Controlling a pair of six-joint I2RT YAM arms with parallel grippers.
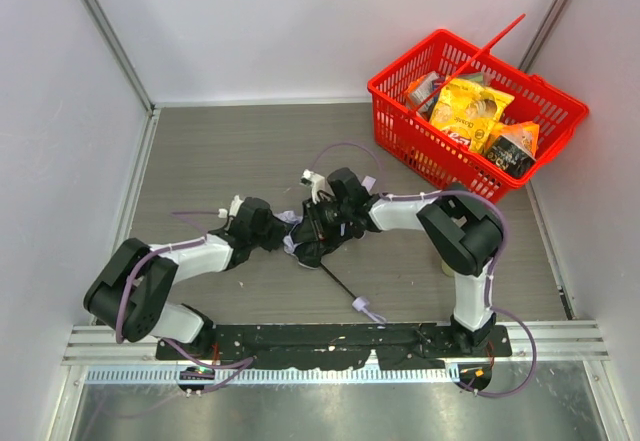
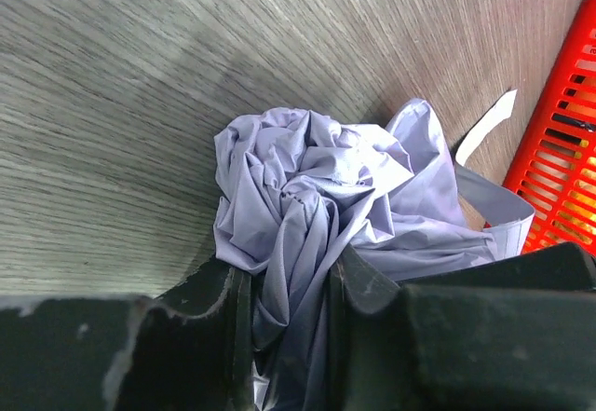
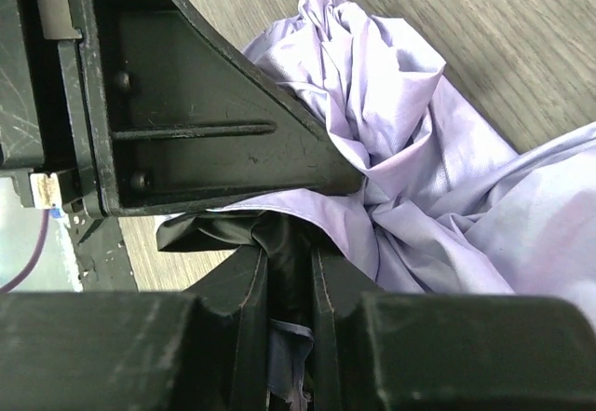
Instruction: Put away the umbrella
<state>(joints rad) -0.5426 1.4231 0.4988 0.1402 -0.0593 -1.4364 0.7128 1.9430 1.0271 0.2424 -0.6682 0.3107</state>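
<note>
The umbrella [image 1: 291,245] lies crumpled mid-table as a bunch of pale lavender fabric. Its thin black shaft [image 1: 340,284] runs toward the near edge and ends in a small pale handle [image 1: 367,309]. My left gripper [image 1: 283,238] comes in from the left. In the left wrist view it [image 2: 289,285] is shut on a fold of the umbrella fabric [image 2: 307,178]. My right gripper [image 1: 320,229] meets it from the right. In the right wrist view it [image 3: 289,267] is shut on a dark fold of the umbrella [image 3: 410,150], right under the left gripper's body [image 3: 186,103].
A red basket [image 1: 400,126] holding snack packets [image 1: 468,111] stands at the back right, its handle raised; its wall [image 2: 559,150] shows at the right edge of the left wrist view. Grey walls close in the table on the left, back and right.
</note>
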